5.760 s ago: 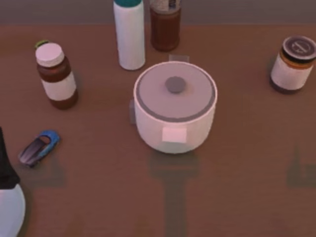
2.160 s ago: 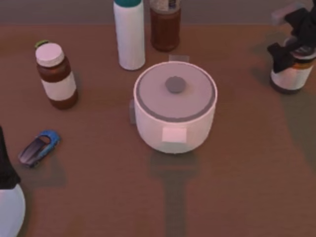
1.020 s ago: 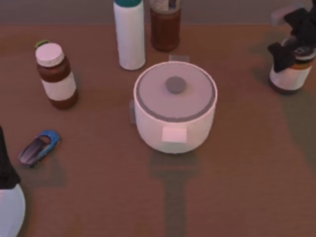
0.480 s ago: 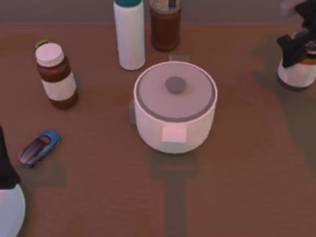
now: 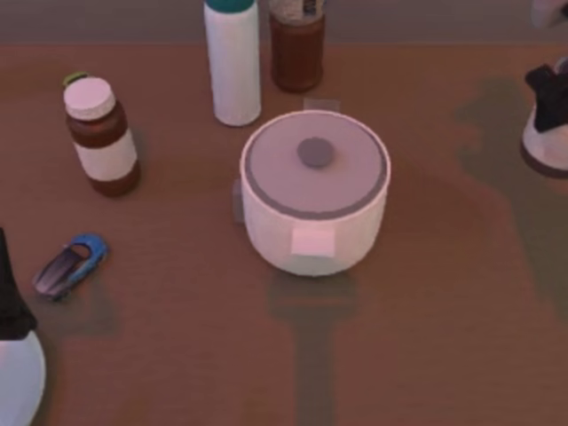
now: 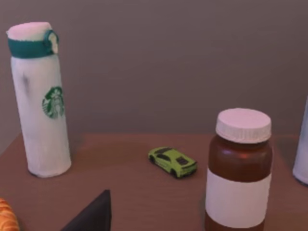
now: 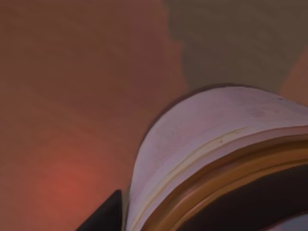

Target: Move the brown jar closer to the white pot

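At far right edge of the top view sits the brown jar (image 5: 548, 142), partly cut off by the frame, only its white label and a bit of base showing. Right gripper (image 5: 548, 84) is over its lid, dark finger parts against the jar top; looks clamped on the lid/neck, but I can't tell for sure how the fingers stand. Right wrist view is filled w/ the jar's label, amber band and dark lid rim (image 7: 216, 159) close up, one dark fingertip (image 7: 103, 214) just beside it, so jar is right at the gripper.

White pot (image 5: 315, 191) is mid-table, well apart from the jar, w/ bare table (image 5: 444, 266) between them. So progress: jar appears grasped, maybe lifted, but approach to the pot not done; whole carry + set-down near the pot's right side is left.

Left arm (image 5: 13, 346) parked at bottom-left corner; its finger tip (image 6: 94, 216) barely shows, state unknown
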{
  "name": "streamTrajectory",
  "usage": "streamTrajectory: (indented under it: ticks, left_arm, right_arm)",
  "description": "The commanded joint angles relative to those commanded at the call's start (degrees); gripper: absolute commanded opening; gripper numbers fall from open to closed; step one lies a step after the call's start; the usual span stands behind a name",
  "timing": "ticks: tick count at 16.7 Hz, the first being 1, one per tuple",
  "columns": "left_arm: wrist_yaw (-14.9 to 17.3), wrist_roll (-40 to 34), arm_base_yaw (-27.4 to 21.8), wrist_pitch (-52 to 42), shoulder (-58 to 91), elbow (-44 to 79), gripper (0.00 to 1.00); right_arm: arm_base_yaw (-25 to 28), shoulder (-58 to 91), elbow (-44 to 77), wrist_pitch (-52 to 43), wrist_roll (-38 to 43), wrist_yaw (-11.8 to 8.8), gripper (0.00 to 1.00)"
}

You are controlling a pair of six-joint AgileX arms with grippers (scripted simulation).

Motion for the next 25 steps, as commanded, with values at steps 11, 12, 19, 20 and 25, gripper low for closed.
streamTrajectory:
  ticks: [11, 12, 19, 20, 25]
  left_arm:
    - [0.0, 0.0, 0.0, 0.0, 0.0, 0.0, 1.0]
    - [0.0, 0.0, 0.0, 0.0, 0.0, 0.0, 1.0]
    - [0.0, 0.0, 0.0, 0.0, 0.0, 0.0, 1.0]
    - [0.0, 0.0, 0.0, 0.0, 0.0, 0.0, 1.0]
    - [0.0, 0.0, 0.0, 0.0, 0.0, 0.0, 1.0]
  right_arm:
    - [4.4, -0.9, -4.8, 4.1, 13.2, 2.5, 0.0]
    - [5.7, -1.2, -6.2, 5.3, 17.1, 3.2, 0.0]
    - [14.1, -3.5, -16.0, 13.0, 42.4, 8.0, 0.0]
    - [14.9, -3.8, -16.8, 13.7, 44.0, 8.4, 0.0]
    - [15.5, -4.1, -17.6, 14.4, 45.4, 8.8, 0.0]
